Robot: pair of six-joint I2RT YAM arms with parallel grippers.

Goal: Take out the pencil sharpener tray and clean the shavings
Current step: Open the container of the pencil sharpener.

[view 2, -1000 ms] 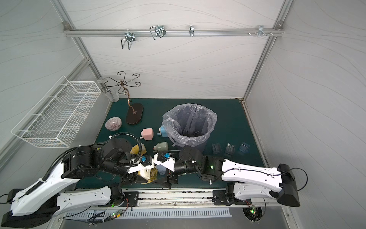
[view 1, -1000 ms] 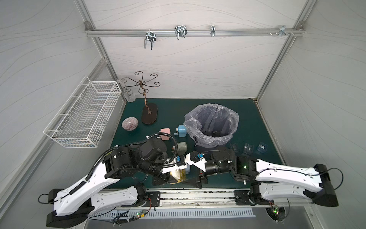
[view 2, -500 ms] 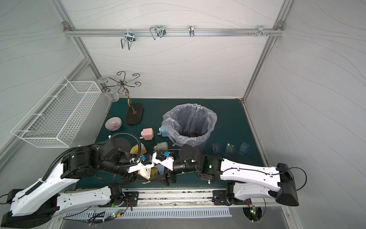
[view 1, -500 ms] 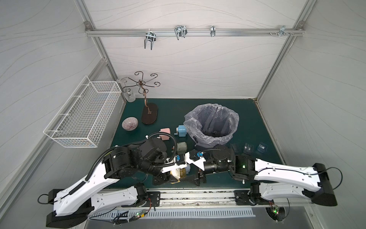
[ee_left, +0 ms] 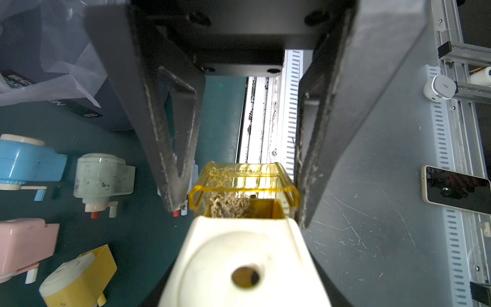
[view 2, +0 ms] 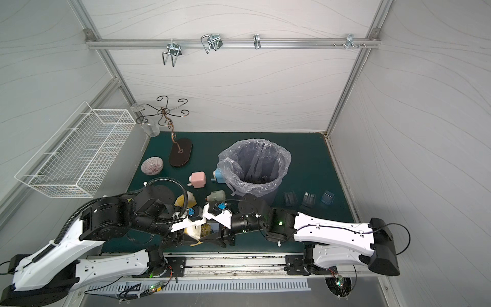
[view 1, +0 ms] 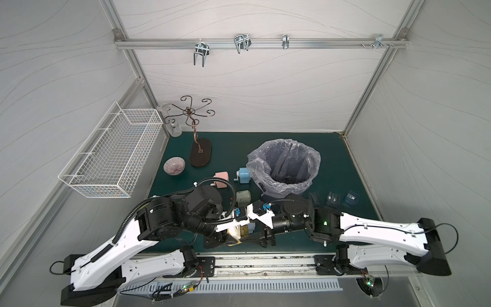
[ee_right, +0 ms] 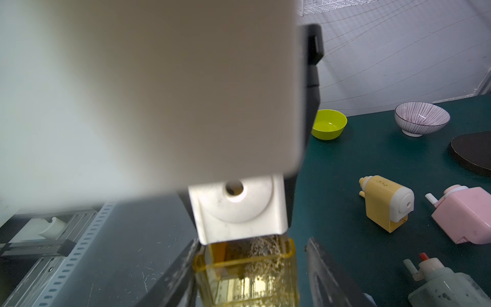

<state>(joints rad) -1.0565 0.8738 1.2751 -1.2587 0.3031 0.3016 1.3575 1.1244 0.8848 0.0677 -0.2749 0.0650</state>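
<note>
1. The left gripper (view 2: 186, 239) and right gripper (view 2: 212, 238) met at the front edge of the green mat (view 2: 305, 159), on either side of a cream sharpener (view 2: 196, 230) with a yellowish tray (view 2: 206, 228).
2. The right gripper's jaws stood open there.
3. A lined bin (view 2: 253, 164) stood behind them.
4. A pink sharpener (view 2: 198, 180), blue sharpener (view 2: 219, 175), pale green sharpener (view 2: 215, 197) and yellow sharpener (view 2: 186, 199) lay beside the bin.
5. Three clear trays (view 2: 308, 198) sat in a row on its other side.

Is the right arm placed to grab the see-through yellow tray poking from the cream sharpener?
Likely yes: the right gripper straddles the see-through yellow tray, jaws open either side, nothing between. The tray juts clear of the cream pencil sharpener.
</note>
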